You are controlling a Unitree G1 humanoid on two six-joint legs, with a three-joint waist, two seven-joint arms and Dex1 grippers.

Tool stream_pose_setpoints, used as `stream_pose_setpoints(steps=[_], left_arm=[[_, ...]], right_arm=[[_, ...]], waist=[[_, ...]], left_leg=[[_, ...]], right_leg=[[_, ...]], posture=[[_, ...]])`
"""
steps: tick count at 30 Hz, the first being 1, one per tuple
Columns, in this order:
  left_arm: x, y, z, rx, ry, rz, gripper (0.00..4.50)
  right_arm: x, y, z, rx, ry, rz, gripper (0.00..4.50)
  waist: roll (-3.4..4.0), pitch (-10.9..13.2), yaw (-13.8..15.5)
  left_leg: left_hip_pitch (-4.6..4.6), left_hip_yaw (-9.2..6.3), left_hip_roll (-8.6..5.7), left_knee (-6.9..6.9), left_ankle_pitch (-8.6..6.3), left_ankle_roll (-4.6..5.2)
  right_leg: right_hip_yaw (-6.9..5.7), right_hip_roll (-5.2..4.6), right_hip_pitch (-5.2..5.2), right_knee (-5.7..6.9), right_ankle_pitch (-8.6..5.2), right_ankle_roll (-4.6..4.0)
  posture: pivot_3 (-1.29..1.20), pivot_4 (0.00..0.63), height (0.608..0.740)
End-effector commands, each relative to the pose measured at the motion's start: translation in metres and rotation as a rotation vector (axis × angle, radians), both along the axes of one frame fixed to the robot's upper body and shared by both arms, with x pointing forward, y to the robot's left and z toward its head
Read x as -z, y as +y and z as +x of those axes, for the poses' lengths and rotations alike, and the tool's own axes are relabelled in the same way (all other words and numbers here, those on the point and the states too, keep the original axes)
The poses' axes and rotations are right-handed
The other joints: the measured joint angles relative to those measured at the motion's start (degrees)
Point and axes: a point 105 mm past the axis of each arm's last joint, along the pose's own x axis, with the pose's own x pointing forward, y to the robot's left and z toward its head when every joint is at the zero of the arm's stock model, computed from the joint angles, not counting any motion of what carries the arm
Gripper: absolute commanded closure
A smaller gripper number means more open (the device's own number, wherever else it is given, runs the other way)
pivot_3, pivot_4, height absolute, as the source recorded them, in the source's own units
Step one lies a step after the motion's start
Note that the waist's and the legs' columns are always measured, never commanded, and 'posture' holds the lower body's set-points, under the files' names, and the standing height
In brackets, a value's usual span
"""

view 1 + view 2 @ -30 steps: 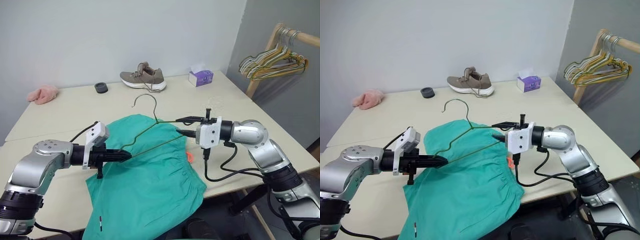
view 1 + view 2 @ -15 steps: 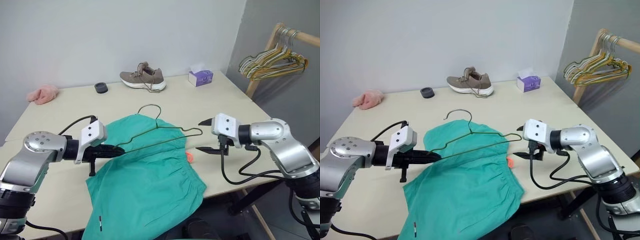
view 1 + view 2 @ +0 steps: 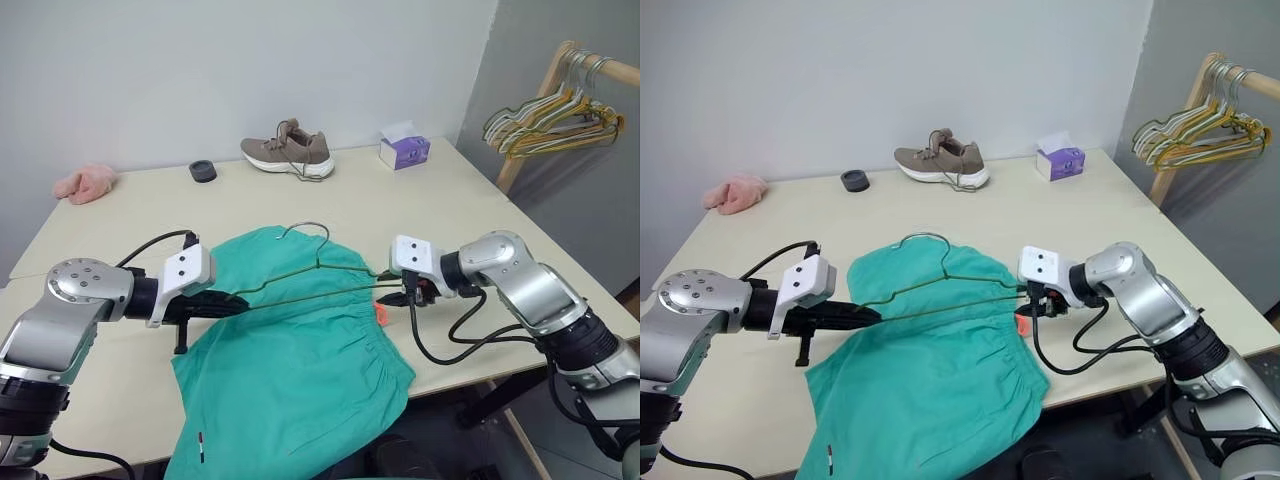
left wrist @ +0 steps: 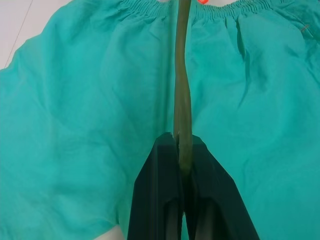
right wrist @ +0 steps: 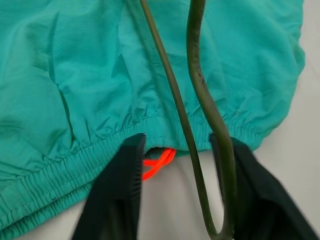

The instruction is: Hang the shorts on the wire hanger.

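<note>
Left gripper (image 3: 235, 303) clamps wire hanger (image 3: 300, 281) above shorts (image 3: 290, 360). Right gripper (image 5: 182, 190) parted around hanger's end, orange tag (image 5: 157, 162) beneath. Shoe (image 3: 287, 152), tissue box (image 3: 404, 150) well behind shorts.

Lab: bare table (image 3: 420, 200); wooden hanger rail (image 3: 560, 75).

Shorts (image 3: 290, 350) lower hem cut off by frame edge; wire hanger (image 4: 182, 105) blurred up close.

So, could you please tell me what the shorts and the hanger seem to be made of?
The shorts look like soft, matte teal woven fabric: they crease and gather at the elastic waistband. The hanger looks like thin bent wire, probably metal, with a dull olive coating.
</note>
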Motion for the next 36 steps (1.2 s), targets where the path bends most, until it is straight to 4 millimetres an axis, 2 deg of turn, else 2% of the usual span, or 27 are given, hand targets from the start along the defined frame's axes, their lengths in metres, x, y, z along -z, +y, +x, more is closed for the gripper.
stream_pose_setpoints(steps=[1, 3, 10, 15, 20, 23, 29, 32, 35, 36], left_arm=[[-0.006, -0.002, -0.001, 0.028, -0.028, 0.018, 4.5], [-0.005, -0.001, -0.002, 0.032, -0.017, 0.027, 4.5], [-0.004, 0.0, -0.001, 0.013, -0.001, 0.006, 4.5], [-0.009, 0.002, 0.009, -0.041, -0.048, -0.049, 3.2], [-0.018, 0.013, 0.027, -0.159, -0.151, -0.128, 1.62], [-0.023, 0.028, 0.035, -0.261, -0.172, -0.199, 1.62], [-0.023, 0.05, 0.034, -0.381, -0.117, -0.287, 1.62], [-0.018, 0.048, 0.03, -0.371, -0.077, -0.295, 1.09], [-0.013, 0.037, 0.023, -0.312, -0.034, -0.293, 0.19], [-0.011, 0.033, 0.021, -0.293, -0.021, -0.293, 0.09]], right_arm=[[-0.005, 0.003, 0.004, -0.013, -0.029, -0.018, 3.92], [-0.003, 0.003, 0.005, -0.012, -0.027, -0.025, 4.48], [-0.001, 0.001, -0.001, -0.032, 0.003, -0.022, 4.48], [-0.002, -0.005, -0.007, -0.033, 0.013, -0.017, 4.5], [-0.003, -0.017, -0.012, -0.002, 0.038, -0.015, 4.5], [-0.002, -0.028, -0.014, 0.05, 0.063, -0.011, 4.5], [0.001, -0.06, -0.019, 0.203, 0.117, 0.014, 4.5], [0.005, -0.081, -0.026, 0.305, 0.156, 0.027, 4.5], [0.012, -0.099, -0.036, 0.4, 0.209, 0.032, 4.5], [0.015, -0.105, -0.039, 0.43, 0.228, 0.032, 4.5]], waist=[[0.0, 0.0, 0.0], [0.0, 0.0, 0.0], [0.01, 0.0, 0.0], [0.0, 0.0, 0.0], [-0.02, 0.0, 0.0], [-0.03, 0.0, -0.1], [-0.04, 0.0, -0.3], [-0.05, -0.1, -0.2], [-0.06, -0.1, -0.3], [-0.06, -0.1, -0.3]], left_leg=[[0.0, 0.0, 0.0, 0.0, 0.0, 0.0], [0.0, 0.0, 0.0, 0.0, 0.0, 0.0], [0.01, 0.0, 0.0, 0.01, 0.0, 0.0], [0.01, 0.0, 0.0, 0.02, 0.0, 0.0], [0.01, -0.01, 0.0, 0.03, 0.0, 0.0], [0.01, -0.04, 0.01, 0.06, 0.0, 0.0], [0.0, -0.02, 0.02, 0.06, 0.0, 0.0], [0.0, -0.02, 0.02, 0.06, 0.0, -0.01], [0.0, -0.01, 0.02, 0.07, -0.01, -0.01], [0.0, -0.01, 0.02, 0.07, -0.01, -0.01]], right_leg=[[0.0, 0.0, 0.0, 0.0, 0.0, 0.0], [-0.01, 0.0, -0.01, 0.0, 0.0, 0.0], [-0.01, 0.0, -0.01, 0.02, 0.0, 0.0], [-0.01, 0.0, 0.0, 0.02, 0.0, 0.0], [-0.02, 0.0, 0.01, 0.03, 0.0, 0.0], [-0.05, 0.0, 0.01, 0.05, 0.0, 0.01], [-0.04, 0.0, 0.0, 0.04, 0.0, 0.01], [-0.04, 0.0, 0.02, 0.04, 0.0, 0.01], [-0.02, 0.0, 0.03, 0.03, 0.0, 0.01], [-0.04, 0.0, 0.02, 0.03, 0.0, 0.01]], posture=[[-0.24, 0.0, 0.74], [-0.24, 0.0, 0.74], [-0.24, 0.0, 0.74], [-0.25, 0.0, 0.74], [-0.26, 0.0, 0.74], [-0.27, 0.0, 0.74], [-0.28, 0.0, 0.74], [-0.29, 0.0, 0.74], [-0.31, 0.0, 0.74], [-0.31, 0.0, 0.74]])
